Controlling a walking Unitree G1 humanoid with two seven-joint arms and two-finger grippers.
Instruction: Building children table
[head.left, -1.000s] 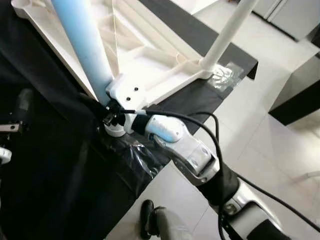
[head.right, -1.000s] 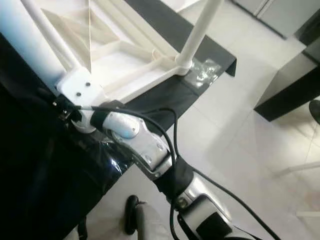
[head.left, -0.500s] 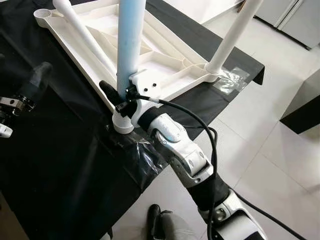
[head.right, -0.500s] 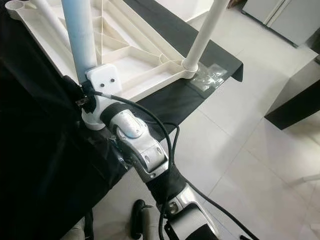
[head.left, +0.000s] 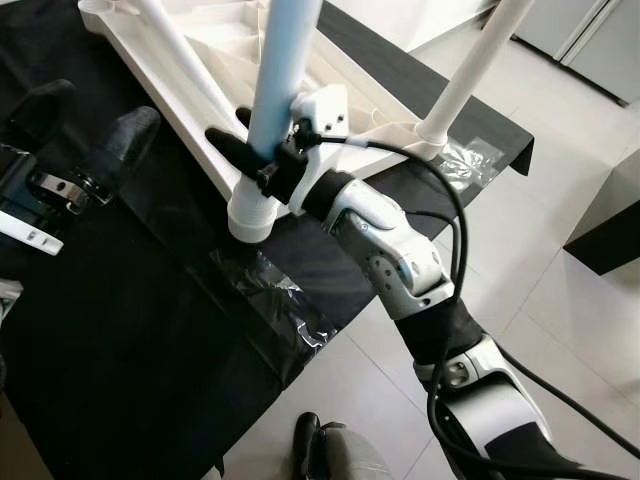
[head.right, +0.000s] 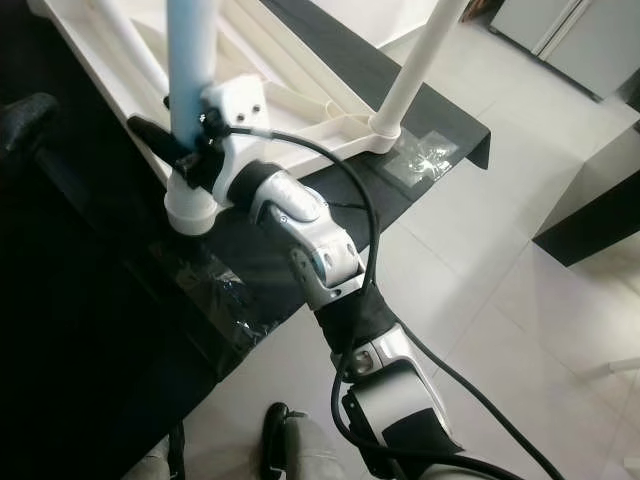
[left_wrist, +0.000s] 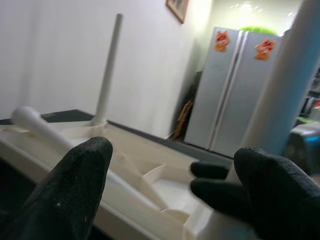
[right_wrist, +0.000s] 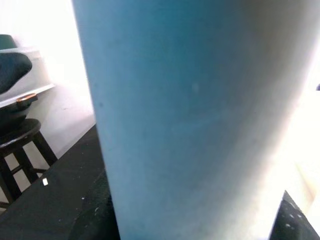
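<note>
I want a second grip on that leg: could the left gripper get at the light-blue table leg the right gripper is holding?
Probably yes. The left gripper is open beside the upturned white plastic tabletop, with the tabletop's edge between it and the light-blue table leg, which the right gripper clasps low.

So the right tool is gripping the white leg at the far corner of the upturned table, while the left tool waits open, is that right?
Not quite: the right tool grips the light blue leg at the near corner, as the left eye view shows. The white leg stands untouched. The left tool does wait open.
</note>
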